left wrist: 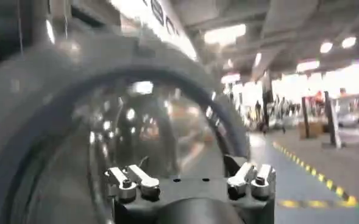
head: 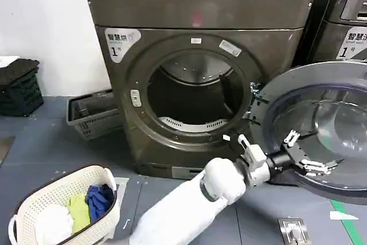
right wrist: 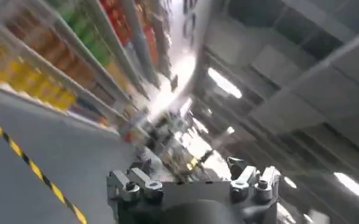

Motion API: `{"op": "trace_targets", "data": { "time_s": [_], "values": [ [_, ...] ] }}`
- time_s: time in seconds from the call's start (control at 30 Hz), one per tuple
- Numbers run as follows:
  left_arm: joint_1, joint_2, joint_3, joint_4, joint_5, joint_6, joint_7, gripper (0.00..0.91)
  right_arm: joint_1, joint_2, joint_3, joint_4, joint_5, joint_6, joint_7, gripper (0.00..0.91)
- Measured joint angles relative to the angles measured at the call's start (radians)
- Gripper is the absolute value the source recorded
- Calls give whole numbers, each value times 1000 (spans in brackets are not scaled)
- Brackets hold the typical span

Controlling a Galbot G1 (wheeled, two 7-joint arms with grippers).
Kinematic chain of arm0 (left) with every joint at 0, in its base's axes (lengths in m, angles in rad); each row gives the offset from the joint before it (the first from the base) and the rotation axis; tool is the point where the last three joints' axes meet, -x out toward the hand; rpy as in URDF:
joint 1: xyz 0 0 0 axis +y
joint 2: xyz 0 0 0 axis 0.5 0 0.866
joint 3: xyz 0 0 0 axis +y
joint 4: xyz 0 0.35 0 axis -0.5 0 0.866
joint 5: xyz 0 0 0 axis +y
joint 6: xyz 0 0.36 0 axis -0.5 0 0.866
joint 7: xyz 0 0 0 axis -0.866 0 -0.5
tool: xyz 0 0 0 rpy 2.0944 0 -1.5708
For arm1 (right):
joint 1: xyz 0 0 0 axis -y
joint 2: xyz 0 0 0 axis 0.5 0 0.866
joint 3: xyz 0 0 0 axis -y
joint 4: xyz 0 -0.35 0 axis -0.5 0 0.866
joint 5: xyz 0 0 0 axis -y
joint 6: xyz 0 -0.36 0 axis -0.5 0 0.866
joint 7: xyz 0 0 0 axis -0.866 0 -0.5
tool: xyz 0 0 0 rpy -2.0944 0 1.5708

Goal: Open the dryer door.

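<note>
Your left gripper [head: 305,153] sits at the end of the white arm that reaches across from low centre to the right. Its fingers are spread apart with nothing held between them, close against the grey inner face of the dryer door [head: 275,101]. The left wrist view shows the same: both fingers [left wrist: 127,182] splayed, and the door's domed glass right in front of them.

Sweeping from the left, a black crate [head: 20,87] stands by the wall. A white laundry basket [head: 103,222] with clothes in it sits on the floor in front. A grey tray-like basket [head: 92,119] leans just beside the bronze-grey dryer [head: 195,4]. The drum opening [head: 192,98] is fully exposed. The door hangs from its hinge on the right of that opening, swung well clear and overlapping the darker second machine [head: 344,21].

By my reading the opening is essentially done, so what's left is the finish:
- If you want more swing, push with the flat of the fingers on the plastic ring, not on the glass.
- Follow the hinge's arc rather than pushing in a straight line.
- Stop before the door touches the neighbouring machine.
- Draw the arm back along its own line so the fingers don't catch the rim and pull the door shut.

Your right gripper [right wrist: 191,182] is parked, unclenched and pointing up towards the ceiling; leave it there.
</note>
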Motion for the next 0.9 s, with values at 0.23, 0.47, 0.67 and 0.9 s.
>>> {"op": "trace_targets", "data": {
  "time_s": [0.23, 0.47, 0.67, 0.9],
  "values": [
    [66, 280, -91, -163, -62, 88, -100, 907, -16, -9, 24, -48, -97, -145, 78, 907],
    [167, 534, -246, -310, -182, 164, -159, 907, -21, -91, 21, -99, -131, -168, 88, 907],
    [271, 726, -409, -401, -283, 266, -282, 907, -21, -147, 19, -140, -131, -168, 76, 907],
    [412, 882, -546, -467, -437, 449, -504, 907, -16, -195, 30, -192, -141, -125, 52, 907]
  ]
}}
